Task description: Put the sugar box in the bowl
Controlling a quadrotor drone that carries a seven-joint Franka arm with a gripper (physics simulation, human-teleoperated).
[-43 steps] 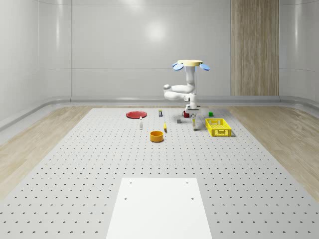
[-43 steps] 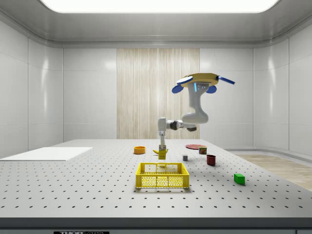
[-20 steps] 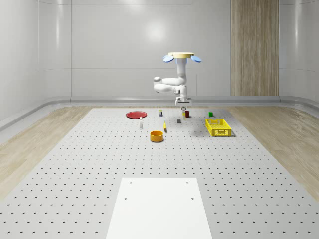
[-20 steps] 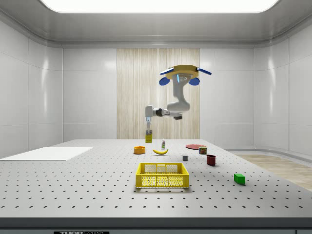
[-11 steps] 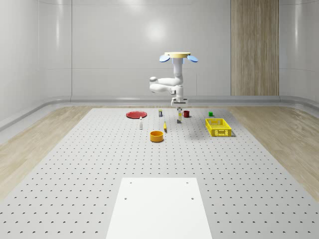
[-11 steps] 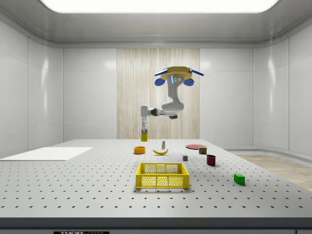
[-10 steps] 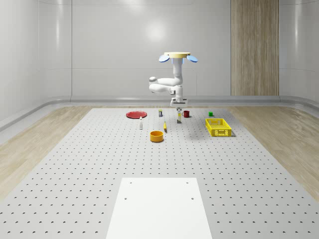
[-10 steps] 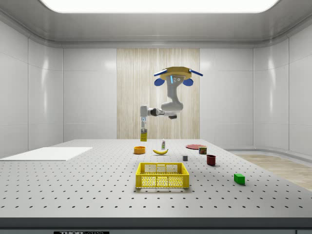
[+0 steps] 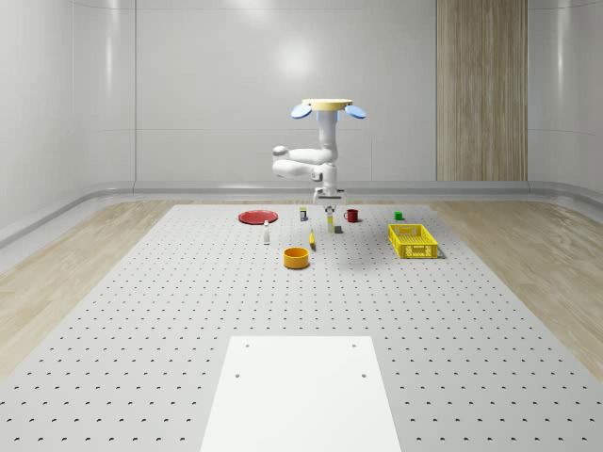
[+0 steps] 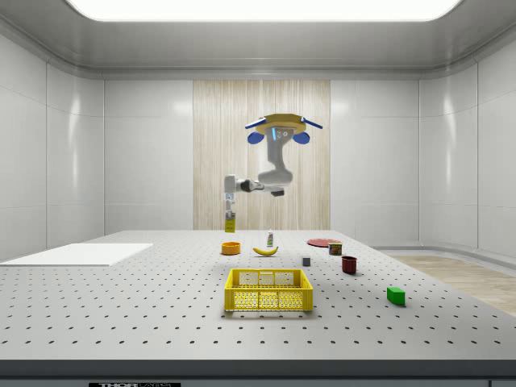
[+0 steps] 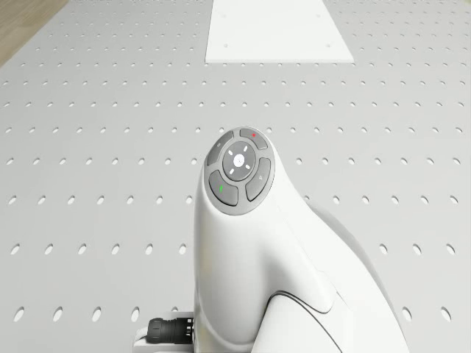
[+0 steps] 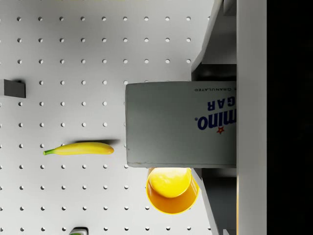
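The sugar box [image 12: 181, 123] hangs upright in the air, not yet above the orange bowl [image 12: 172, 196] on the table.

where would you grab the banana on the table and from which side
Take the banana at its thick middle, coming straight down from above with the fingers across its narrow width. It lies flat on the table, long and slim, with free space on both sides. The tool is currently holding the sugar box.

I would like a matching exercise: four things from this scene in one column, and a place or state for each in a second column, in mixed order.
Things:
1. sugar box
2. bowl
3. banana
4. yellow basket

Places or states:
a. lies flat on the table
b. held in the air by the end effector
c. stands empty, nearest the side camera
d. orange, on the table

Pairs: 1-b, 2-d, 3-a, 4-c
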